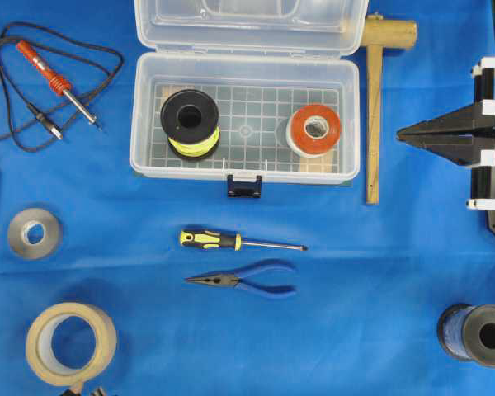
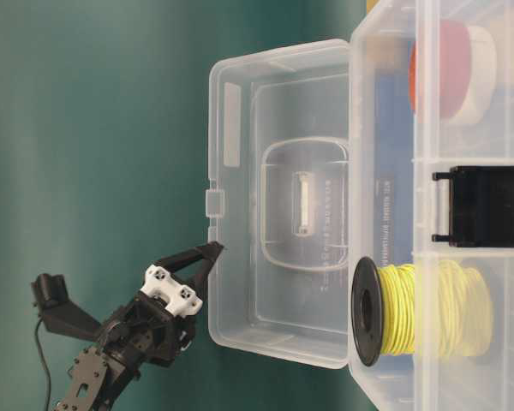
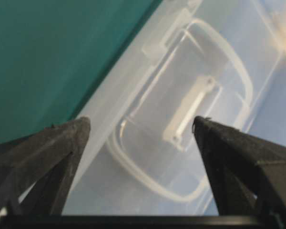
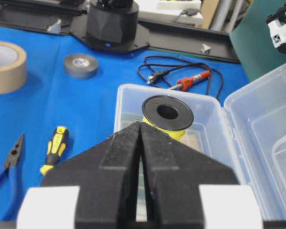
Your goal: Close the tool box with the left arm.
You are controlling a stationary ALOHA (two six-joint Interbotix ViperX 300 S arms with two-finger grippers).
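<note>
**Tool box open, left gripper at the raised lid**

The tool box (image 1: pixel 246 115) sits on the blue cloth (image 1: pixel 355 272) with its lid (image 2: pixel 278 201) swung up and standing open; the black front latch (image 1: pixel 244 186) hangs at the near wall. Inside, on the gridded floor, a spool of yellow wire (image 1: pixel 190 124) stands at one end and an orange-and-white tape roll (image 1: pixel 313 130) at the other, well apart.

The left gripper (image 2: pixel 207 253) is spread wide and holds nothing — its tips are just beside the lid's free edge, on the lid's outer side; whether they touch it cannot be told. From the left wrist camera the lid's moulded handle recess (image 3: pixel 181 129) lies between the two fingers (image 3: pixel 62 143).

The right gripper (image 1: pixel 404 134) is pressed closed, empty, off to the side of the box beyond a wooden mallet (image 1: pixel 375 107).

In front of the box lie a screwdriver (image 1: pixel 231 241) and blue-handled pliers (image 1: pixel 247 281), side by side. Farther out: a soldering iron (image 1: pixel 58 81), a grey tape roll (image 1: pixel 34 233), a tan tape roll (image 1: pixel 70 342) and a blue spool (image 1: pixel 478 334).
</note>
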